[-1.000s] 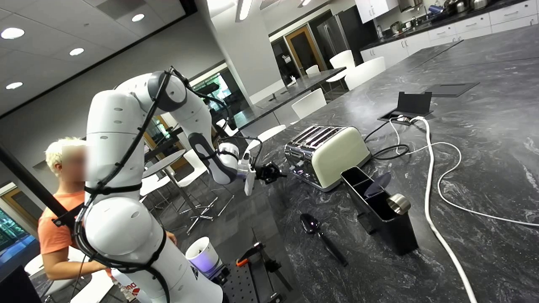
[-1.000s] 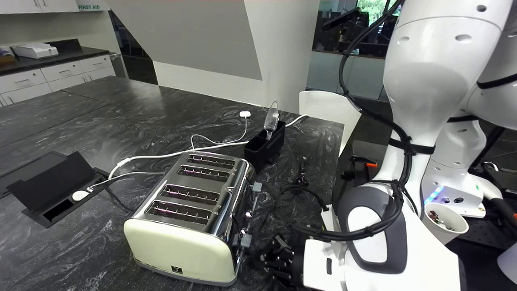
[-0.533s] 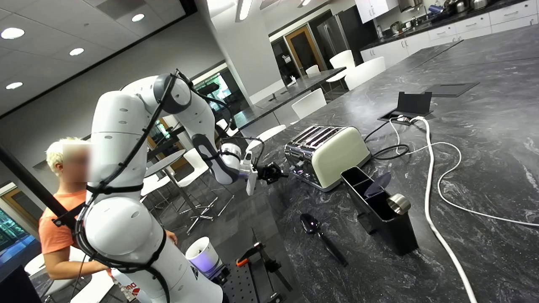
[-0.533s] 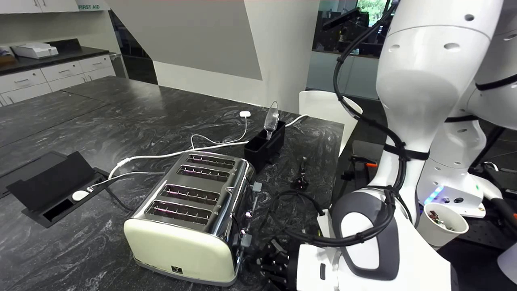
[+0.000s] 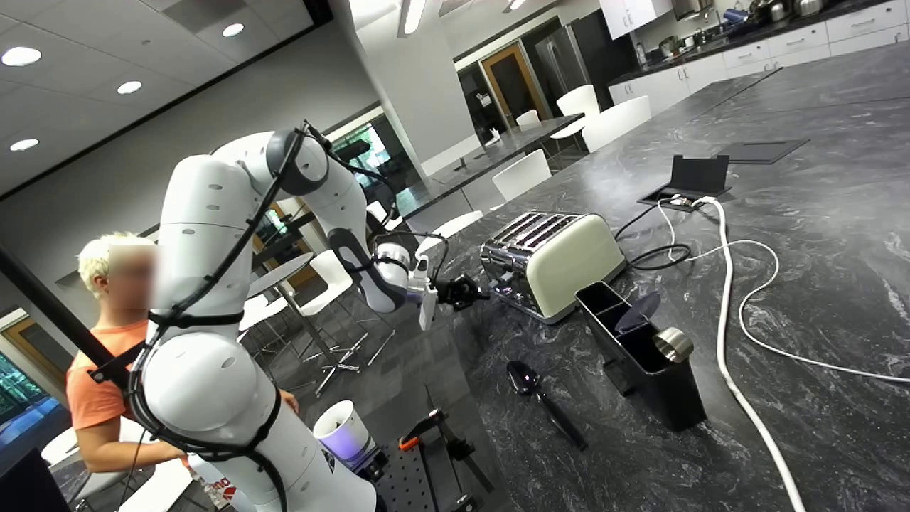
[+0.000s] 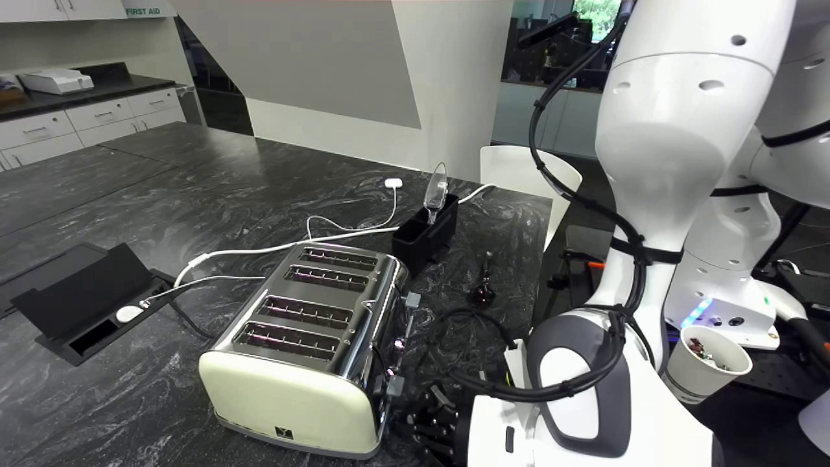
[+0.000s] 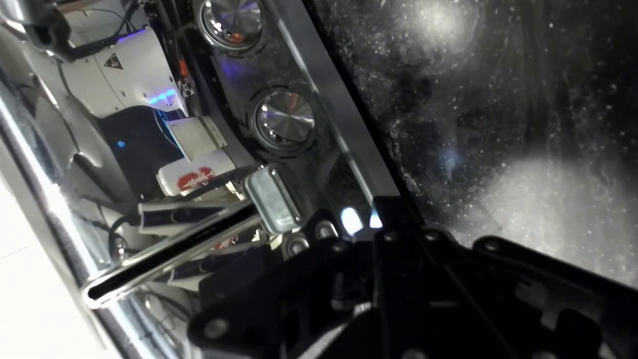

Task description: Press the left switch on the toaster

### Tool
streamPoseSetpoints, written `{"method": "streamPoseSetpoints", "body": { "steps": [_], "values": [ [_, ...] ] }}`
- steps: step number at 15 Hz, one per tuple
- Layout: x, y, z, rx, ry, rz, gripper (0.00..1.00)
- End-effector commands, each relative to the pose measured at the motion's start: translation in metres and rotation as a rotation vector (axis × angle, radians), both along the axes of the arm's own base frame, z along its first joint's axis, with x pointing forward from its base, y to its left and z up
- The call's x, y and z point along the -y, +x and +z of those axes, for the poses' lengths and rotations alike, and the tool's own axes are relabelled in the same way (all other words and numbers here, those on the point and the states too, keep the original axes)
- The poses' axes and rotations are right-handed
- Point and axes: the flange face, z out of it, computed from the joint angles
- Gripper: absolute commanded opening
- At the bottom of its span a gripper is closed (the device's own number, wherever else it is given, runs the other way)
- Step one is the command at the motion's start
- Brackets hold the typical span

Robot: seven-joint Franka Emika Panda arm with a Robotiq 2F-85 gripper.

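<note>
On a black marbled table (image 6: 214, 181) stands the toaster (image 6: 295, 383), its left lever (image 7: 271, 202) seemingly low in its slot (image 7: 172, 253); I hold the closed gripper (image 7: 396, 214) nearby, press perhaps done, confirmation pending.

On the black, grey-veined worktop (image 5: 825, 213) are carried a boxy, cream-sided, metal-topped toaster (image 5: 572, 267); a black, rectangular, compartmented holder (image 5: 672, 398), set near it; a glossy black spoon (image 5: 553, 409); long white cables (image 5: 726, 284).
</note>
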Motion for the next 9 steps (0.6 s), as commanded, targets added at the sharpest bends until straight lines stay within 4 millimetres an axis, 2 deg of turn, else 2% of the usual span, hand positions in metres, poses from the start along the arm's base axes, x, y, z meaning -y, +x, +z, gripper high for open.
{"method": "streamPoseSetpoints", "body": {
  "steps": [1, 9],
  "values": [
    [-0.0035, 0.0056, -0.0011, 0.04, -0.006, -0.027, 0.0],
    [-0.0084, 0.0117, -0.0046, 0.047, 0.002, -0.033, 0.0]
  ]
}}
